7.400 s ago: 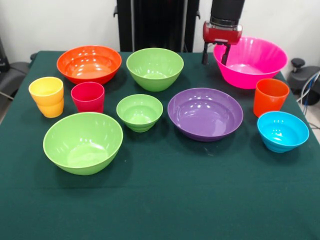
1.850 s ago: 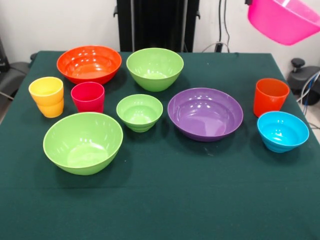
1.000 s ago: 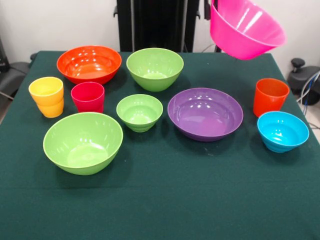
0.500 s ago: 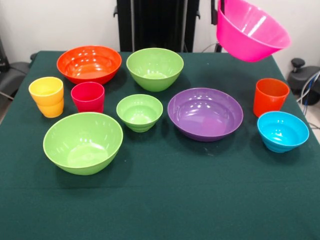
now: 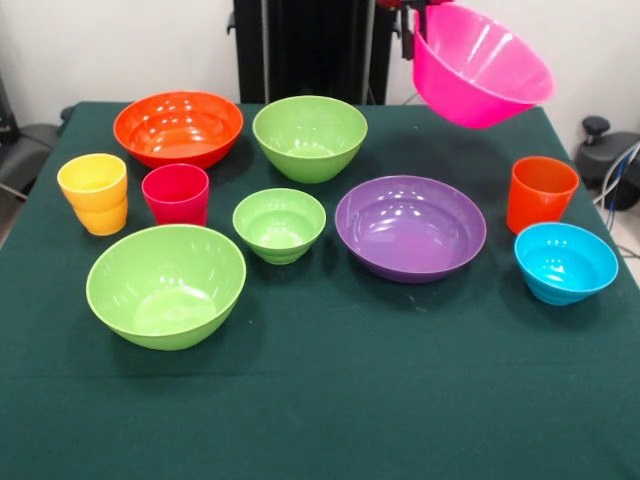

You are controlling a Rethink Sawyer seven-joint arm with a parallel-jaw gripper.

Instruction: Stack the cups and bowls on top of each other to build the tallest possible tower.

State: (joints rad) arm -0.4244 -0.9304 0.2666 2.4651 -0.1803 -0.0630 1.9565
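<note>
Wide bare green table (image 5: 330,420) across the lower frame, open lane down the centre beside the purple bowl (image 5: 410,227), left side crowded with bowls and cups (narrow gaps), pink bowl (image 5: 478,66) hanging tilted upper right, seemingly clear above the purple bowl.

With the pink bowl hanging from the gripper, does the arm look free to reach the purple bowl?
Probably yes. The pink bowl hangs tilted in the air, and nothing stands over the purple bowl, which is open and empty.

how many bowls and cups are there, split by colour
lime green bowls: 3
orange bowl: 1
purple bowl: 1
pink bowl, held in the air: 1
blue bowl: 1
yellow cup: 1
red cup: 1
orange cup: 1
total: 10
</note>
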